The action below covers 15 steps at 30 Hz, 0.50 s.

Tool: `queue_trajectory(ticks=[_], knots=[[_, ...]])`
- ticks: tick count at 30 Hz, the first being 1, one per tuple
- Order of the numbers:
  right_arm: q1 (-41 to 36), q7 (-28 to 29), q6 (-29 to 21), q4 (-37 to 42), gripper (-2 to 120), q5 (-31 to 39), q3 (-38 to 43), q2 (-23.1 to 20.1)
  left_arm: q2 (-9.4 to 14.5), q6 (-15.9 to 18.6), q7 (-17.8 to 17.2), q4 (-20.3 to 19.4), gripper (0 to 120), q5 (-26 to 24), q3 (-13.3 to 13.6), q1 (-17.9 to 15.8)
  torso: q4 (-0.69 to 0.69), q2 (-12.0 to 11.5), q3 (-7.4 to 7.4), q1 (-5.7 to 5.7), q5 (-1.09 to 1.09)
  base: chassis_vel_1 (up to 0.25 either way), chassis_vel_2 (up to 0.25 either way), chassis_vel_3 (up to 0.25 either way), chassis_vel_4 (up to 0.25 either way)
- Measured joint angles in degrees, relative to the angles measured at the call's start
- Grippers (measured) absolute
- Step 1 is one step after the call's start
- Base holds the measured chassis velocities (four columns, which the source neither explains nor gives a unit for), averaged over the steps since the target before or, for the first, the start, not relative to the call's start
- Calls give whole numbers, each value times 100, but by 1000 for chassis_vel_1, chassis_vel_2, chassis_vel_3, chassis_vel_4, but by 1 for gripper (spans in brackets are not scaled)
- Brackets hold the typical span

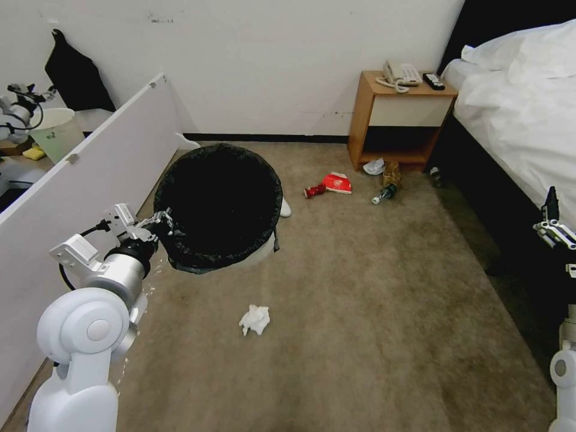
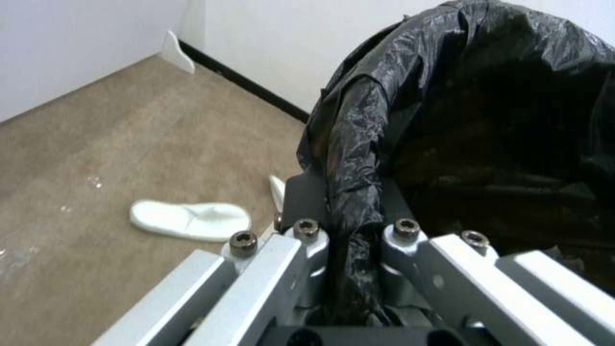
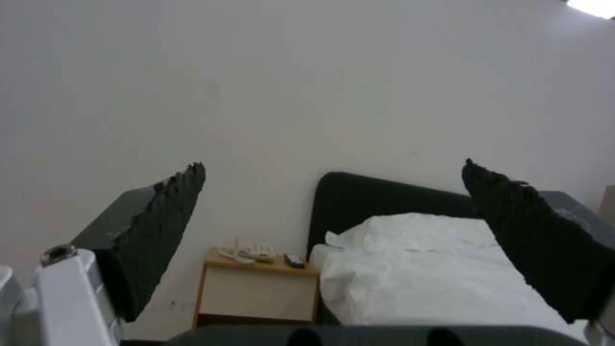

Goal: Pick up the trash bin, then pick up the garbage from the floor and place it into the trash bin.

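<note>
One step looks done, with the left gripper (image 1: 161,223) clamped on the rim of the trash bin (image 1: 219,207) held off the floor (image 1: 372,312) at centre left, while the right gripper (image 3: 333,240) waits spread and empty at right, tissue (image 1: 255,319) and can (image 1: 314,191) unpicked.

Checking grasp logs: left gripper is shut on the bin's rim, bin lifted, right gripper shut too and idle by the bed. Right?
Not quite. The right gripper is open, fingers wide apart in the right wrist view. The rest holds: the left gripper clamps the trash bin rim.
</note>
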Motion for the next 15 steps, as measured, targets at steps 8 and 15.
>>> queue_trajectory(ticks=[8,15], knots=[[52,53,171,-94,100,-117,-28,-5,-9,-33,19,31,4,28,4,-37,2,0,2,1,1,-168,168,174,-176],[57,48,216,-112,100,-130,-29,1,-12,-43,25,31,4,31,7,-48,0,0,-1,0,-2,-37,16,19,-27]])
